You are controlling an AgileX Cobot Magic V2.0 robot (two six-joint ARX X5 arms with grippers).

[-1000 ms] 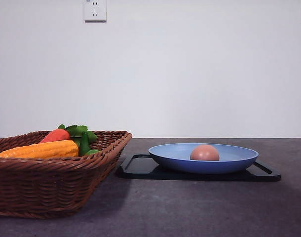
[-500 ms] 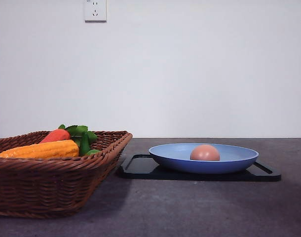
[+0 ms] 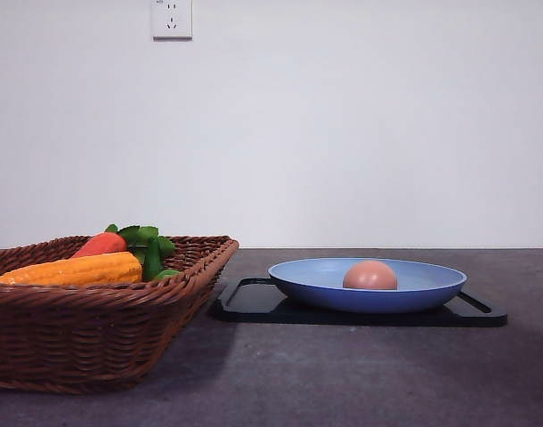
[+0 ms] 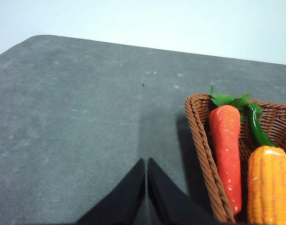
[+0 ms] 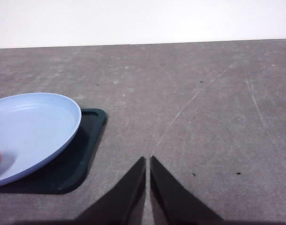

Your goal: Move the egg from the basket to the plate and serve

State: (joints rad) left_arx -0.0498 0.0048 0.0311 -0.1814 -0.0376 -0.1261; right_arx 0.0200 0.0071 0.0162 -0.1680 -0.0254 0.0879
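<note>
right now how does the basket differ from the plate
The basket is brown woven wicker, deep and straight-edged; the plate is smooth light blue, round and shallow. The basket sits directly on the table; the plate rests on a black tray. Both hold food.

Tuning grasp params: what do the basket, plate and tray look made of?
Basket: woven brown wicker, strands visible, slight sheen. Plate: light blue, matte, smooth with even colour; probably plastic or melamine, can't confirm. Tray: flat black, faint reflection, likely plastic. Egg on the plate: smooth, brownish-pink; real or fake unclear.
</note>
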